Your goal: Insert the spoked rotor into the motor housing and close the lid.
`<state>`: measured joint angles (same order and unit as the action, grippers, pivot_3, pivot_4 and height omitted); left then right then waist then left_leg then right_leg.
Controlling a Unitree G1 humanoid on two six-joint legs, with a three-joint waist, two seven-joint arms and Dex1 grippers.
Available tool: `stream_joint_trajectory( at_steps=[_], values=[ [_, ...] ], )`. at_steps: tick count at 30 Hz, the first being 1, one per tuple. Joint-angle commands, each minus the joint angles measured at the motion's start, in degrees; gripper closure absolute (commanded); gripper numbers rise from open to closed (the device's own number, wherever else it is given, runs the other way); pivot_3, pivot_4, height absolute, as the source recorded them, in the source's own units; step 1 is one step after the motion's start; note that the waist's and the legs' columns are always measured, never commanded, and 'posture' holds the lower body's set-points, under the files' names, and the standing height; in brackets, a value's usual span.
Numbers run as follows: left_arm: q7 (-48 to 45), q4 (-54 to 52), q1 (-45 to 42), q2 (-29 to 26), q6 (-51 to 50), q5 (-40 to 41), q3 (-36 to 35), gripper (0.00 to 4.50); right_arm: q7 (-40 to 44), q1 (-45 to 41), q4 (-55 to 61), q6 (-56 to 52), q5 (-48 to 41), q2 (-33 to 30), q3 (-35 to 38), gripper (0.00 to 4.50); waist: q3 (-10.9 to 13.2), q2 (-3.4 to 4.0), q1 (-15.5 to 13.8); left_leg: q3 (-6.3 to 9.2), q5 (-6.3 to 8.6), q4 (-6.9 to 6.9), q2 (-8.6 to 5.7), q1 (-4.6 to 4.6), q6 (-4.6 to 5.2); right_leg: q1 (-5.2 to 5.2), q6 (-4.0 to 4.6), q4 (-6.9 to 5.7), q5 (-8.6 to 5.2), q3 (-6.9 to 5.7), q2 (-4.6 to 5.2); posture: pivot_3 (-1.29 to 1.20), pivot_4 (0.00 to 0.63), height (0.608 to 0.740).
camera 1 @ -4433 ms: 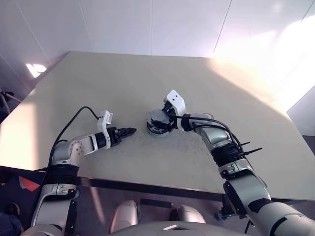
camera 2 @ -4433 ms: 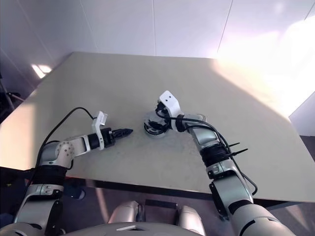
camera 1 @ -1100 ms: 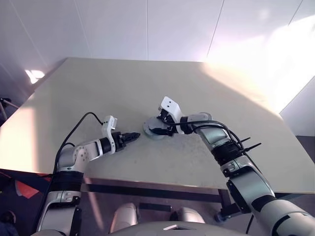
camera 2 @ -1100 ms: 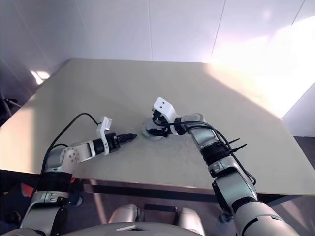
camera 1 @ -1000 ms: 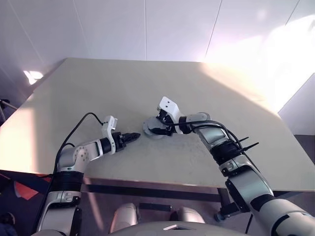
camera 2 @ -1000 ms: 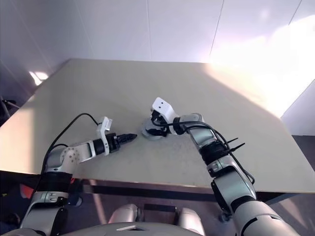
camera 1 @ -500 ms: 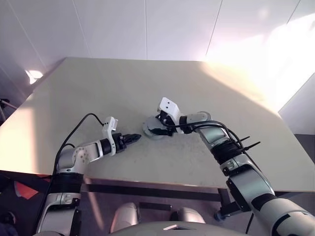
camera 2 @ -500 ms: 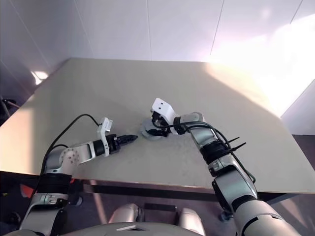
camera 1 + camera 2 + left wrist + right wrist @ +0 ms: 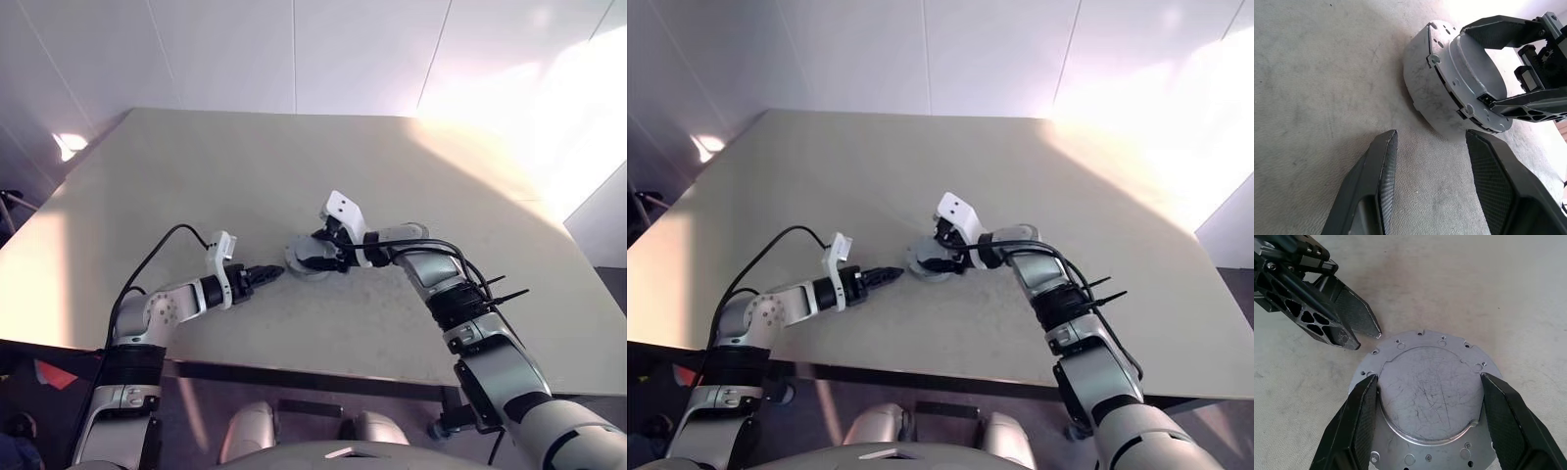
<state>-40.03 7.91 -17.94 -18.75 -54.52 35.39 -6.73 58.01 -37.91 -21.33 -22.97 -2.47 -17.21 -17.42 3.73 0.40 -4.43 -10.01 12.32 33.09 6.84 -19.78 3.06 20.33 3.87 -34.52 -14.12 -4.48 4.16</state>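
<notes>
At mid-table (image 9: 196,186), the lid (image 9: 1430,396) is straddled, seemingly gripped, by the right gripper (image 9: 1427,404); the open, empty left gripper (image 9: 1432,176) is pointed at it nearby.

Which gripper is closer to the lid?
Right. The right gripper straddles the lid, one finger on either side of its raised centre. The left gripper sits open just beside it on the table, fingertips short of its rim.

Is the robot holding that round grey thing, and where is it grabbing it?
The right gripper has its fingers on opposite sides of the lid's raised round middle, seemingly gripping it. The left gripper is open beside it, holding nothing.
</notes>
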Motion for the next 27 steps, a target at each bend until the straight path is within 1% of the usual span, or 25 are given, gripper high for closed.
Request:
stream_joint_trajectory(
  at_steps=[1,6,12,17,23,27],
  values=[
    [0.65,0.34,-0.02,-0.31,-0.43,-0.6,0.69,2.13,3.52,1.7,2.58,0.38,-0.94,-0.61,-1.91,1.32,0.0,0.0,-0.03,0.0,0.02,0.0,0.0,-0.01,-0.01,0.0,0.0,0.0,0.0,0.0,0.0,0.0,0.0,0.74],
    [0.53,0.63,-0.22,-0.39,-0.27,-0.7,0.74,2.13,4.78,2.86,1.66,4.39,0.48,-1.5,-3.47,1.32,0.0,0.0,-0.05,0.0,0.03,0.0,0.0,-0.1,-0.01,0.08,0.0,0.0,0.0,0.0,0.0,0.0,0.0,0.74],
    [0.58,0.42,0.02,-0.42,-0.34,-0.68,0.69,2.13,3.58,1.84,-1.58,5.13,1.16,-0.81,-3.26,1.32,0.0,0.0,0.05,0.0,0.04,0.0,0.0,-0.09,0.0,0.08,0.0,0.01,0.0,0.0,0.0,0.0,0.0,0.74],
    [0.56,0.35,0.15,-0.43,-0.37,-0.64,0.63,2.13,4.0,1.63,-4.62,7.83,1.72,-0.32,-3.63,1.32,0.0,-0.01,0.26,0.0,0.04,0.01,0.0,-0.01,-0.01,0.02,0.0,-0.01,0.0,0.0,0.0,0.0,0.0,0.74],
    [0.52,0.43,0.08,-0.41,-0.27,-0.61,0.7,2.13,5.33,1.02,-10.44,10.29,1.62,0.54,-3.31,1.32,-0.02,-0.01,0.39,0.0,0.04,0.0,0.0,0.1,-0.02,-0.08,0.0,-0.02,0.0,0.0,0.0,0.0,0.0,0.74],
    [0.6,0.42,0.04,-0.35,-0.31,-0.59,0.73,2.13,4.81,0.82,-13.37,12.26,2.7,0.91,-3.34,1.32,-0.04,-0.01,0.42,0.0,0.04,0.0,0.0,0.19,-0.02,-0.19,-0.01,-0.02,-0.01,0.0,0.0,0.0,0.0,0.74]
  ],
)
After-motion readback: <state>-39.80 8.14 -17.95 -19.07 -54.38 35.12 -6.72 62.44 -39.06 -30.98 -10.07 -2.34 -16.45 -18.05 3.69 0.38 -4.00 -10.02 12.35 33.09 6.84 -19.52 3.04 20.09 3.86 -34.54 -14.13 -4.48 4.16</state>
